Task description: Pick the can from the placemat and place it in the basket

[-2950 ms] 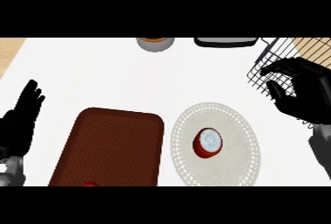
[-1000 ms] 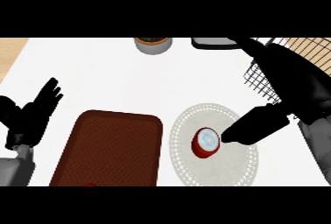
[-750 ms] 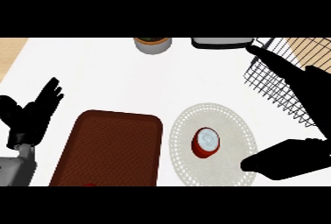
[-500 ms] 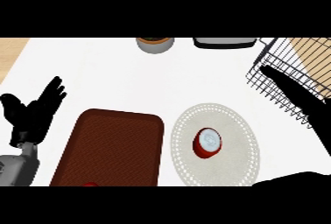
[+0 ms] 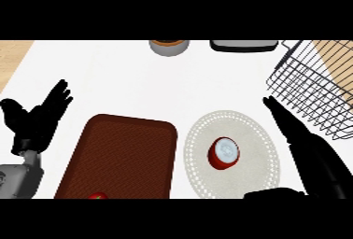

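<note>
1. Standing on the white round placemat (image 5: 238, 158), one red can (image 5: 223, 153) is seen, untouched, just left of the mat's centre.
2. One wire basket (image 5: 316, 88) is placed at the far right, well apart from the can.
3. The right hand (image 5: 303, 140) is shown at the right, its fingers straight and pointing away, lying along the placemat's right edge and holding nothing.
4. The left hand (image 5: 38, 119) is shown resting at the left edge, fingers up and spread.
5. One brown tray (image 5: 121, 156) is laid left of the placemat, with one small red item (image 5: 98, 196) at its near edge.
6. One grey cup (image 5: 169, 46) and one dark dish (image 5: 244, 45) are set along the far edge.
</note>
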Tool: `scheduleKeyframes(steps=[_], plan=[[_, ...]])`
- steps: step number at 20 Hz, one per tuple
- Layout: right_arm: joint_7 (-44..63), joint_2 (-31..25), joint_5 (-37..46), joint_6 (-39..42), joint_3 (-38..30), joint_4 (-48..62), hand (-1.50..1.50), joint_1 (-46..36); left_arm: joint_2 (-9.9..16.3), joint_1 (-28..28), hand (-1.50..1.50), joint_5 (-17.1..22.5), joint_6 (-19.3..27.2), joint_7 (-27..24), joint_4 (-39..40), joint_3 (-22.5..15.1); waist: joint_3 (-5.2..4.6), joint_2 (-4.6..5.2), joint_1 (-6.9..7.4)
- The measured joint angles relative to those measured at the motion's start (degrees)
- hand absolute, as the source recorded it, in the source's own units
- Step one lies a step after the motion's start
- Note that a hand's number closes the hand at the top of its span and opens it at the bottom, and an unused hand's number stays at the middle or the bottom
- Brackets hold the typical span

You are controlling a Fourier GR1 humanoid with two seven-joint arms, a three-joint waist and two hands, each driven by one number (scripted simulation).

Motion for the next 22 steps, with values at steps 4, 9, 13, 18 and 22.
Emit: scheduleKeyframes(steps=[4,9,13,18,22], plan=[[-5.23,5.54,6.6,-6.14,2.91,5.37,-1.5,2.87,-0.85,-0.84,0.0,-0.91,-0.15,0.09,0.91,0.18,0.01,0.08,0.14],[-11.71,10.71,9.37,-10.17,2.8,15.69,-1.5,3.45,-1.44,-0.77,0.0,-1.89,-1.01,-0.14,1.01,1.07,0.0,0.1,0.34],[-13.87,13.22,10.18,-9.32,2.63,21.34,-1.5,3.7,-1.98,-1.45,0.0,-2.78,-1.28,1.3,0.45,1.74,-0.01,0.09,0.34],[-16.57,14.86,10.83,-7.25,1.3,26.59,-1.5,4.12,-2.94,-0.37,0.0,-3.49,-2.49,0.9,-0.24,2.86,0.0,0.07,0.34],[-16.96,16.49,12.49,-5.05,0.22,26.81,-1.5,4.31,-2.97,-1.59,0.0,-3.93,-3.97,2.27,0.03,4.63,-0.01,0.05,0.25]])
